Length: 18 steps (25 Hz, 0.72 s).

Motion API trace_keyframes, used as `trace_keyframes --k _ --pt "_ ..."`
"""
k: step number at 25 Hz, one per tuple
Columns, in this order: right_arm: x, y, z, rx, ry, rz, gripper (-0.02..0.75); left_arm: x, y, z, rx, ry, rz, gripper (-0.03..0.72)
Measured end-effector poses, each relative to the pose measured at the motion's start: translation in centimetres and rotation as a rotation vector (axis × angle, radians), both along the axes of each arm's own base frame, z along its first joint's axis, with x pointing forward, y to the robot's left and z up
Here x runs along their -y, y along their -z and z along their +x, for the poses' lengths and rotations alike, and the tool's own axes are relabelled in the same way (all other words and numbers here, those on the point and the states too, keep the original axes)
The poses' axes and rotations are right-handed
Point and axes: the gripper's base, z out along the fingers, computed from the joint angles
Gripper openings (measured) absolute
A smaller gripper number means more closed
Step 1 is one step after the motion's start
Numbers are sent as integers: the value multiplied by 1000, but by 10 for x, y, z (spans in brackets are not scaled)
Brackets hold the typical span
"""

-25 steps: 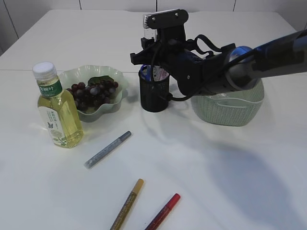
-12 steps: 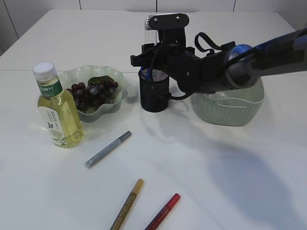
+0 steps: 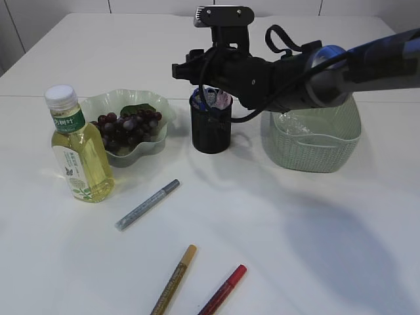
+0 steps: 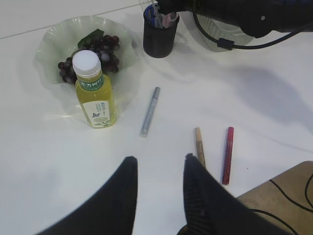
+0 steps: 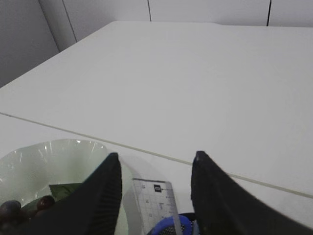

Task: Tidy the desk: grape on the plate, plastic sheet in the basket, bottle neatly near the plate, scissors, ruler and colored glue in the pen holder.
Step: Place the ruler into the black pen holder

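I see my right pincer [image 5: 154, 196] apart and empty above the black mesh pen holder [image 3: 211, 126], where only its wrist view shows the clear ruler [image 5: 157, 201]; left pincer [image 4: 159, 188] apart over the white bench [image 4: 274, 98].

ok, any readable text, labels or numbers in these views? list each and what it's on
Bottle label: green band with white characters, partly readable as "方树叶"; the lower print is blurred.
Ruler in the pen holder: scale marks and a small dark patch, no legible numbers.
Glue pens: no readable print.
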Motion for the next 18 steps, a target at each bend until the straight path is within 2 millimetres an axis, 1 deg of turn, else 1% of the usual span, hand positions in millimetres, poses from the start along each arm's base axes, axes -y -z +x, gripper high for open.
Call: trace_keyframes --k 2,4,5,8,11,13,15,17,18 --pt "0 -1 -2 -22 -14 -13 374 0 0 0 0 0 0 237" --pt "0 -10 -4 -31 -28 -17 375 0 0 0 0 0 0 237" --pt "0 -17 -6 -29 -35 -17 375 0 0 0 0 0 0 237" --pt "2 -47 -15 3 -64 -37 375 0 0 0 0 0 0 238" --pt "7 -83 -29 31 -113 -77 374 0 0 0 0 0 0 238" --pt "10 -110 -43 23 -151 -81 372 0 0 0 0 0 0 238" --pt "14 -130 -58 -7 -197 -92 372 0 0 0 0 0 0 238" --pt "18 -147 -75 -62 -257 -116 372 0 0 0 0 0 0 238" --pt "19 -152 -82 -92 -284 -132 372 0 0 0 0 0 0 238"
